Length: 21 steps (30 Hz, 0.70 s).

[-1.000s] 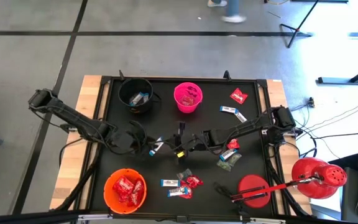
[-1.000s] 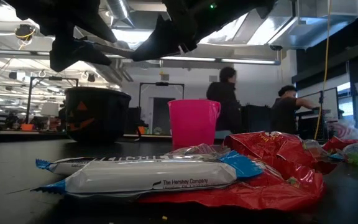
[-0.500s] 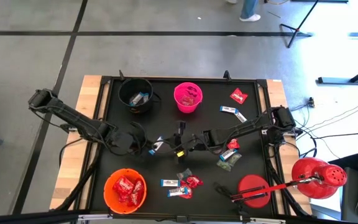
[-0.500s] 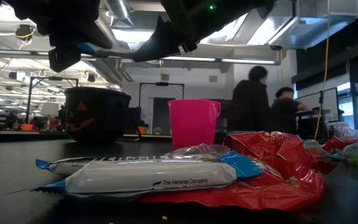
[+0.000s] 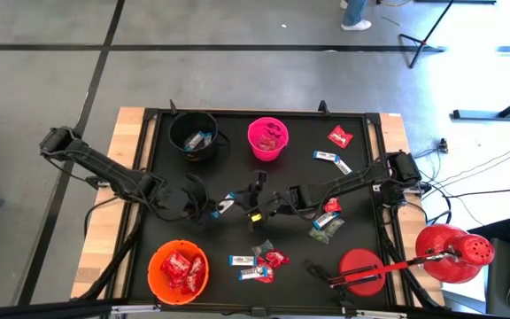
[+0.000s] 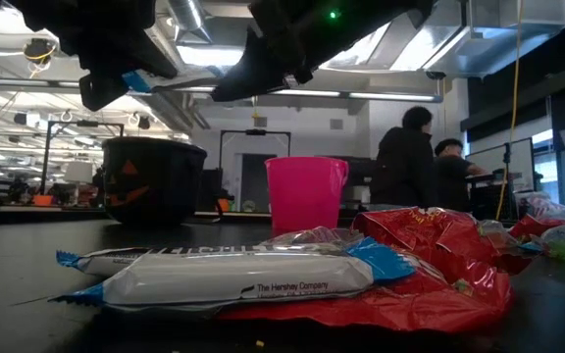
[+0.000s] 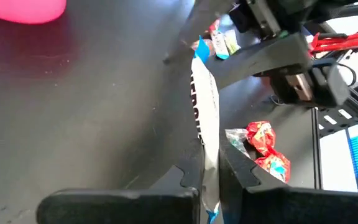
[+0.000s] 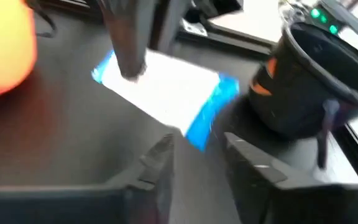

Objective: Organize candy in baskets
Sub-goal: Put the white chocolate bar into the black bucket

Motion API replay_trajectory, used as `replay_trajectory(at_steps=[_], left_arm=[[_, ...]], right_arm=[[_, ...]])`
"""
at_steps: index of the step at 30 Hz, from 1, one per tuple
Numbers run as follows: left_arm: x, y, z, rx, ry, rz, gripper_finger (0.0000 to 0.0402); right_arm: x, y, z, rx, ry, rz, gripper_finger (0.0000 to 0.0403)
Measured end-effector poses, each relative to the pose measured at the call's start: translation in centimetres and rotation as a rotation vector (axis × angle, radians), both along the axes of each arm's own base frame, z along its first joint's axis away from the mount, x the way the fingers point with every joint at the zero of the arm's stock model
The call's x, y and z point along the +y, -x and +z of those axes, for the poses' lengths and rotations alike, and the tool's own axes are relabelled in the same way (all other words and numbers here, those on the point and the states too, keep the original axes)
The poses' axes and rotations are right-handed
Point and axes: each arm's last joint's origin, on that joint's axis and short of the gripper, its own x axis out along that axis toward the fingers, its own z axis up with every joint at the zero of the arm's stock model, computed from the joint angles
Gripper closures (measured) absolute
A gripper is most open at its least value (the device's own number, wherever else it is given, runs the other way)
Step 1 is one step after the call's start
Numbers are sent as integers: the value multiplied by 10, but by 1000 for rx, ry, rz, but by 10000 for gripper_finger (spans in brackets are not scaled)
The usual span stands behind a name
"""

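1. Currently my left end effector (image 5: 209, 209) is near the middle of the bench (image 5: 237, 235), with its two fingers closed on a blue-and-white bar (image 7: 205, 118). In the left wrist view the bar stands on edge between the fingers, and in the low view it is lifted above the bench.
2. My right end effector (image 5: 257, 197) is just beside the left one, pointing toward it. Its fingers are apart and I see nothing between them; the bar lies just in front of them in the right wrist view.
3. What is done, as I judge: the orange bucket (image 5: 178, 270) at the near left already has several red shiny packets inside. The black bucket (image 5: 193, 136) at the far left has blue-and-white bars in it. The pink bucket (image 5: 268, 138) has red packets inside.
4. What is left: a small cluster of loose sweets (image 5: 259, 263) lies near the front middle, with red packets and blue-and-white bars together. More loose candy (image 5: 327, 221) lies under the right arm, and a red packet (image 5: 339, 136) and two more bars are at the far right.
5. So I think the sorting is about half finished. The bar in my grasp probably belongs in the black bucket.
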Motion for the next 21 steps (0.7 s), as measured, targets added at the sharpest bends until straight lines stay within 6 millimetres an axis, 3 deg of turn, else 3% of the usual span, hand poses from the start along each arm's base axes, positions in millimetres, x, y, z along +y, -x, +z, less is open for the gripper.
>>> replay_trajectory(at_steps=[4,8,13,21], left_arm=[[8,6,6,3,-32,9,390],[25,16,18,-21,-76,61,390],[54,31,32,-52,-206,246,390],[101,54,38,45,-421,588,389]], right_arm=[[7,11,7,41,44,-46,224],[21,26,19,59,94,-87,208],[36,41,35,33,100,-94,211],[47,48,35,44,76,-80,212]])
